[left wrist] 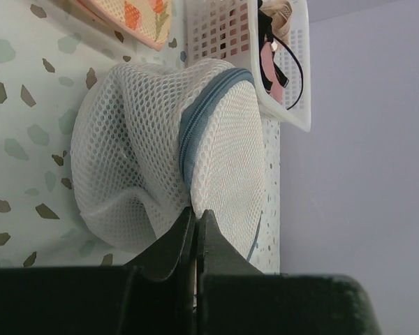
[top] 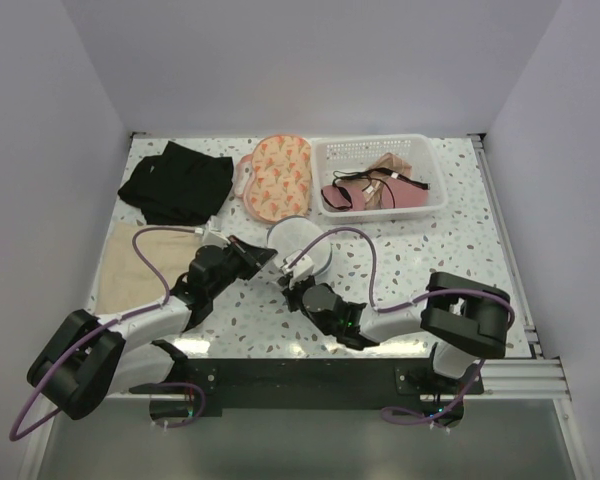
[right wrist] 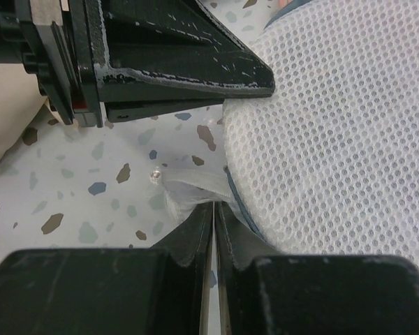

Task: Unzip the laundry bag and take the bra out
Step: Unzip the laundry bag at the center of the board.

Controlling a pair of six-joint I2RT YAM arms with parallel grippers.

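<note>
The white mesh laundry bag (top: 302, 243) lies at the table's middle, domed, its blue zipper (left wrist: 201, 122) running closed around the rim. My left gripper (left wrist: 196, 211) is shut on the bag's near edge, right at the zipper's end. From the other side, my right gripper (right wrist: 214, 204) is shut on a thin white fabric tab (right wrist: 188, 185) with a small metal snap, at the bag's rim. In the top view the left gripper (top: 267, 256) and the right gripper (top: 291, 274) sit close together at the bag's near side. The bra is hidden.
A white slotted basket (top: 432, 196) at the back right holds pink and beige underwear with black straps. An orange patterned padded pouch (top: 275, 175) lies left of it. A black garment (top: 178, 180) sits back left, and a beige cloth (top: 138, 262) lies under the left arm.
</note>
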